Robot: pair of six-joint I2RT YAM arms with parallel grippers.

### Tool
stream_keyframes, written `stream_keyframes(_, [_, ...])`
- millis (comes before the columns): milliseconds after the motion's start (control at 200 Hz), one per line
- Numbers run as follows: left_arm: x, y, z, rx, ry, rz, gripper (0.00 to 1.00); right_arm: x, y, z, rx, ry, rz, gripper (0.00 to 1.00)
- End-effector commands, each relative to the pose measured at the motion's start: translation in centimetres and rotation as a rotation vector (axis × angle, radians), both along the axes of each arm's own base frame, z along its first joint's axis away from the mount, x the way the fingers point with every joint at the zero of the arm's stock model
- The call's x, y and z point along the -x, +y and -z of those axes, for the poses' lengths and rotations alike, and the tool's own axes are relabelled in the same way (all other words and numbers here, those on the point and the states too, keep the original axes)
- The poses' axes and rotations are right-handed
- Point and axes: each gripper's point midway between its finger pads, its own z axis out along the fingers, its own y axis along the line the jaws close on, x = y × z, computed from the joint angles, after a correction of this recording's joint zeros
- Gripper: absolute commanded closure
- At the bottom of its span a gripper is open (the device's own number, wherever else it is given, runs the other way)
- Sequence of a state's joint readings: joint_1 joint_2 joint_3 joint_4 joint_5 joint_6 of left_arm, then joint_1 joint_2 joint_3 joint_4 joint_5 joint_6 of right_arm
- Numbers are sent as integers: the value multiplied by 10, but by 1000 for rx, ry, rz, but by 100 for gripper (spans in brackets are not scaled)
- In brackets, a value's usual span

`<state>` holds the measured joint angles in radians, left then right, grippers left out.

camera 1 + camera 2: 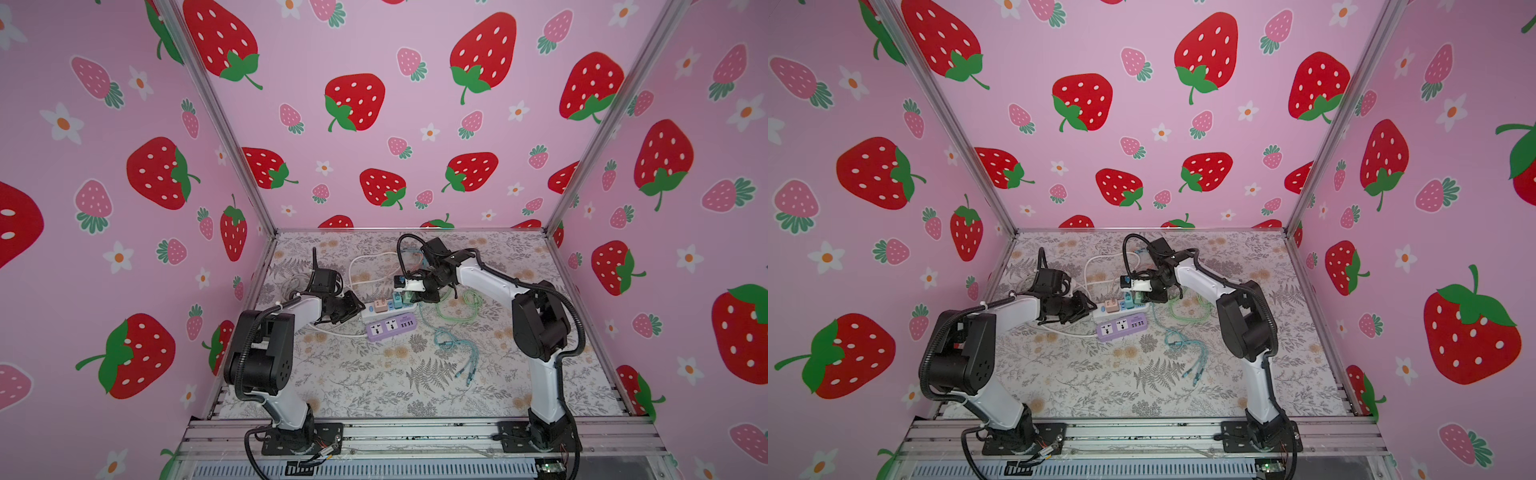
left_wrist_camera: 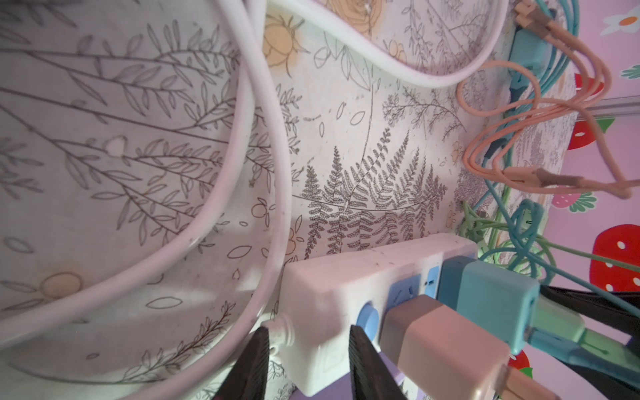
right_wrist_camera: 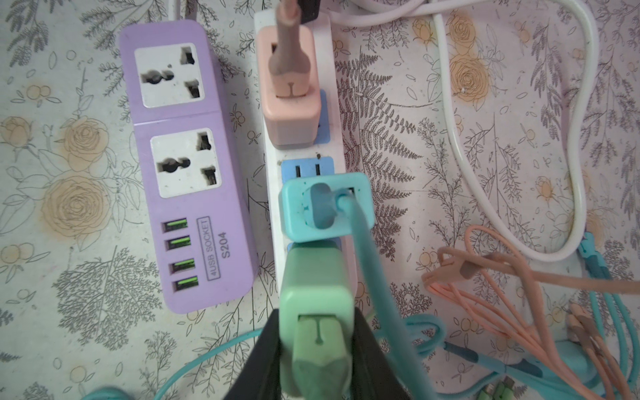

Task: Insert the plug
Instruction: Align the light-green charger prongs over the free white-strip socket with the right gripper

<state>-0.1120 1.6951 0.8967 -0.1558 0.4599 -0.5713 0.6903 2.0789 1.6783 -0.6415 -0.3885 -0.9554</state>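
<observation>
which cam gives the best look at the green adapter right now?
Right wrist: the green adapter shows large, clamped in the right gripper at the end of the white power strip. In both top views the green adapter is a small patch under that gripper. The left wrist view shows only a sliver behind the teal adapter.

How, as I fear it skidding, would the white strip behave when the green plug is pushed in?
Probably stiff: the white strip looks like a rigid plastic bar. Likely light, so it could skid on the smooth mat, though the left pincer seems to clamp its end. Its thick cord may tug it sideways.
</observation>
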Motion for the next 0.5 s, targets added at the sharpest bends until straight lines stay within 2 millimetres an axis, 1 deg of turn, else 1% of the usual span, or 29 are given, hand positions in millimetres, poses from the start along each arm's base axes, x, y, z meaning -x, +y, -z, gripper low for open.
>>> stream_keyframes(0, [-8,0,-1,-24,-3,8,59,10,-12,6,75,12,-11,100])
stream_keyframes(175, [-9,1,0,-29,-1,9,59,8,-13,2,75,0,-8,100])
stream_keyframes(400, [-10,2,1,-33,-2,7,59,12,-11,-16,33,-14,-14,100])
stream_keyframes(495, [-10,2,2,-33,1,7,59,13,-12,-20,22,-16,-13,100])
